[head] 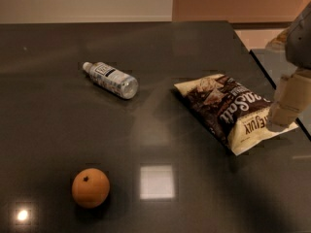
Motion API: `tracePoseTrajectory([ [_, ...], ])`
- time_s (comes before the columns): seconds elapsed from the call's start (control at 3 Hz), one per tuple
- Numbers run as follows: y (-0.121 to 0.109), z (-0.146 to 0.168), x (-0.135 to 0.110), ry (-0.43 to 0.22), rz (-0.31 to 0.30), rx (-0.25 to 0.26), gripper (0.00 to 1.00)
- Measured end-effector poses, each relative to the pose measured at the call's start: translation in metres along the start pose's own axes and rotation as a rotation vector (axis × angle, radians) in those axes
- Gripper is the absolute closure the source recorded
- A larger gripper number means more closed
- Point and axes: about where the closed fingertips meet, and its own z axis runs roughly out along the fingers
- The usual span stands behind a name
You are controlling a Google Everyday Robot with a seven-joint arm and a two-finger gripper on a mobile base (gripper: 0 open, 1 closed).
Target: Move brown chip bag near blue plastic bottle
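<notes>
Brown crinkly chip bag [228, 111]: flat on dark desk [53, 135], well apart from small blue-wrapped plastic bottle [111, 80]. Cream gripper [287, 108] at bag's end by desk edge, grip state can't tell. Risk: nudged bottle prob. rolls.

A: Dim, warm light. Any glare?
B: 2 spots on the table [48, 130]: a square patch [157, 182] low centre, a small dot [22, 215] lower left. Gripper [284, 111], right edge, looks pale.
</notes>
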Motion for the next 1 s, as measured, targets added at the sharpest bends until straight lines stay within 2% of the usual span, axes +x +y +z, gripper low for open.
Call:
tracePoseTrajectory([
  [0.33,0.000,0.000,0.000,0.000,0.000,0.001,0.00],
  [1.0,-0.031,0.031,0.013,-0.015,0.083,0.012,0.00],
])
